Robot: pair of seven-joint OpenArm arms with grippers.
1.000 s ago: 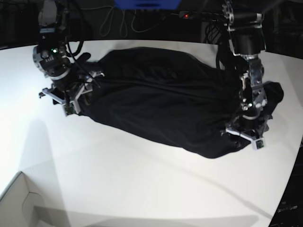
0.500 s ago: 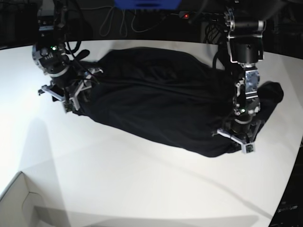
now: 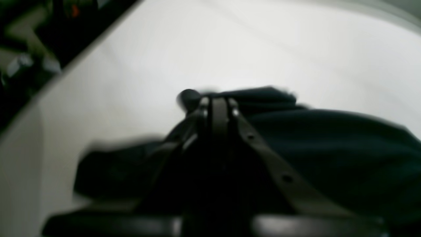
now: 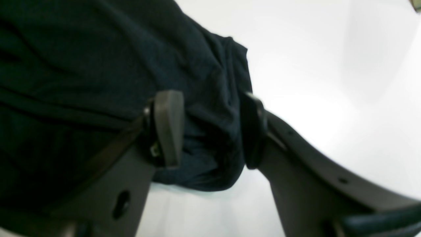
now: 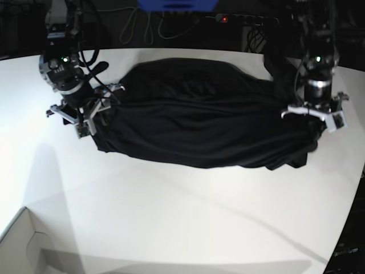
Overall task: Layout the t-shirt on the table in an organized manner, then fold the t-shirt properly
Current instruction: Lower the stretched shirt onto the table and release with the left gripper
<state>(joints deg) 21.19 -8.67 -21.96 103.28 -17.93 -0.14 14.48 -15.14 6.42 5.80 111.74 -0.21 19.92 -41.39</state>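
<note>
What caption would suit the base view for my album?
Two arms stretch a black t-shirt across a white table, one pincer at each end.

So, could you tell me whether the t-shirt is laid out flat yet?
Not yet. The t-shirt lies bunched and wrinkled in a long heap across the table, sleeves not spread, one end between the open right pincer.

This looks like a robotics lab or test bench. A large bare white table [image 5: 171,217] with a curved edge fills the base view, and at twelve o'clock behind it hang loose cables [image 5: 142,25], a small red indicator light [image 5: 224,19] and dark equipment.
</note>
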